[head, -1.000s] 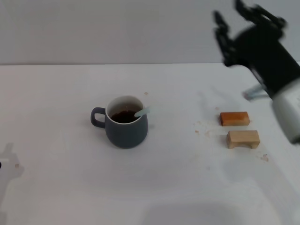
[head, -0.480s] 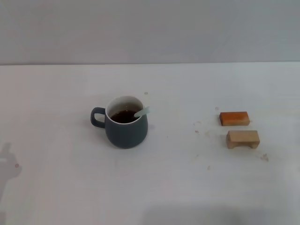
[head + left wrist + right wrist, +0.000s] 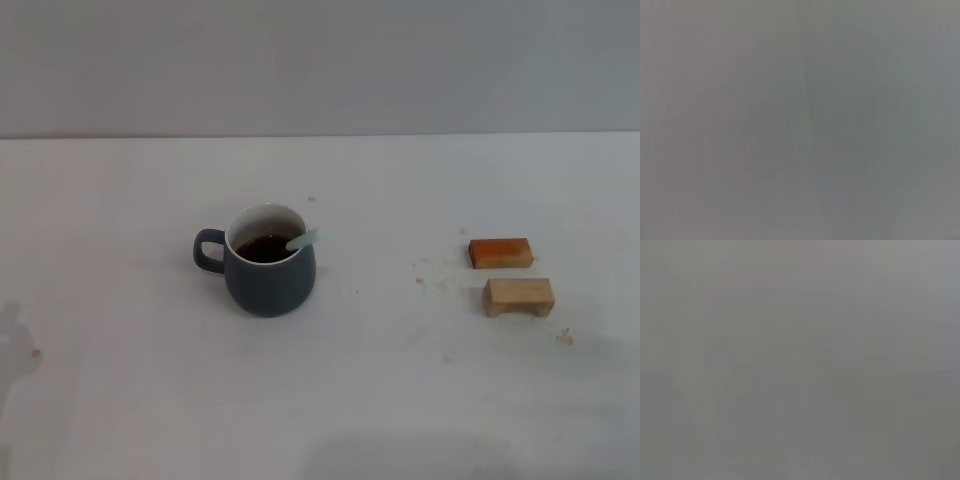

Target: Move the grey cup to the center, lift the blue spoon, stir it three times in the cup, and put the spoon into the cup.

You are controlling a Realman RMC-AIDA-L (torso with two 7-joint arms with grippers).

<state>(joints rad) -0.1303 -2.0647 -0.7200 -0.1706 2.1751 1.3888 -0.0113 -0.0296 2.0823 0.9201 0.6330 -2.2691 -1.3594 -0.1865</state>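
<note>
The grey cup (image 3: 268, 272) stands upright near the middle of the white table (image 3: 140, 200) in the head view, handle pointing left, with dark brown liquid inside. The blue spoon (image 3: 303, 239) rests in the cup, its pale blue handle leaning over the right side of the rim; its bowl is hidden in the liquid. Neither gripper shows in any view. Both wrist views show only a plain grey surface.
To the right of the cup lie an orange-brown wooden block (image 3: 500, 252) and, in front of it, a pale wooden block (image 3: 518, 297). Small crumbs are scattered near the blocks. A grey wall runs behind the table's far edge.
One second ago the right arm and its gripper were raised at the upper right of the head view; they have since left the picture. Cup, spoon and blocks have not moved.
</note>
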